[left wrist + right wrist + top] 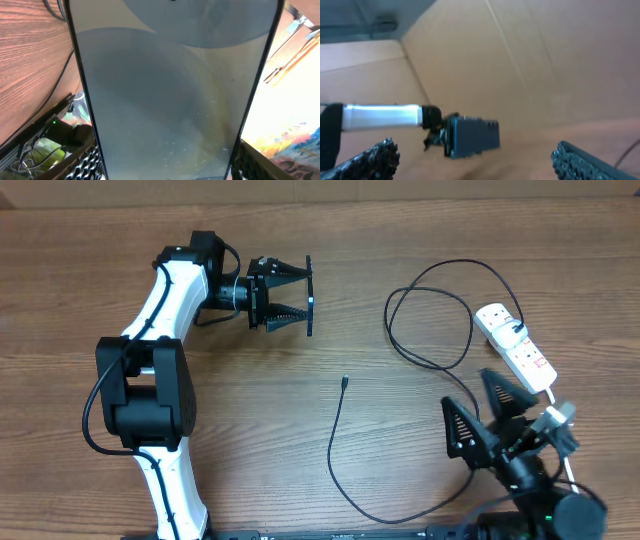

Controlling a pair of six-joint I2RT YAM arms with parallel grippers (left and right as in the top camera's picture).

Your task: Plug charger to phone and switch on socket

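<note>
Left hand [300,293], right hand [466,388], one phone [160,100]

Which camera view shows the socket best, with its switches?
The overhead view: only there is the socket seen, with its red switch marks. The left wrist view is filled by the phone; the right wrist view looks across at the left arm. Neither shows the socket.

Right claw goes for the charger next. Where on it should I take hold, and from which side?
Grip the charger just behind its plug tip, where it lies straight and flat on the table. Bring the open right claw down from above, fingers across it, so the tip sticks out toward the phone in the left claw.
</note>
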